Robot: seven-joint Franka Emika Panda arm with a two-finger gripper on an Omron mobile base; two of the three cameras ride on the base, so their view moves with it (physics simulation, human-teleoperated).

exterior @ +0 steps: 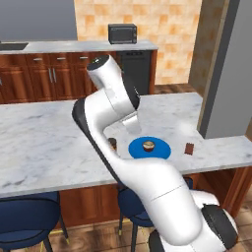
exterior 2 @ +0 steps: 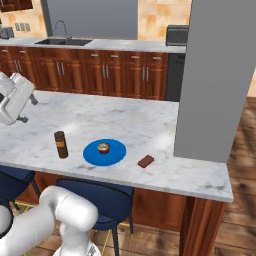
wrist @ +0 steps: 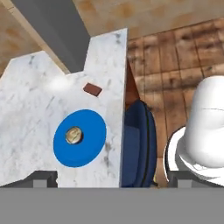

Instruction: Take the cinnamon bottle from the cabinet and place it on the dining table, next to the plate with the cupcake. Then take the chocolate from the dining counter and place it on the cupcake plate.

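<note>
The slim dark brown cylindrical cinnamon bottle, with a tan band below its dark cap, stood upright on the long white-grey marbled stone tabletop, just beside the left edge of the round flat blue plate in the right base view and apart from it. In the left base view only a sliver of the bottle showed past the white arm. No label text could be read on it; the band looked plain.

The small round brown cupcake with a pale cream top sat near the middle of the plate. From the hand view it appeared as a tan disc on the blue plate. The tiny flat dark reddish-brown rectangular chocolate bar lay flat on the tabletop on the far side of the plate from the bottle, near the plate but not touching it, close to the grey pillar. In the hand view the bar lay beyond the plate.

The gripper hung above the tabletop edge, its two dark fingertips spread wide apart with nothing between them. A dark blue stool stood below the tabletop edge over the wooden floor.
</note>
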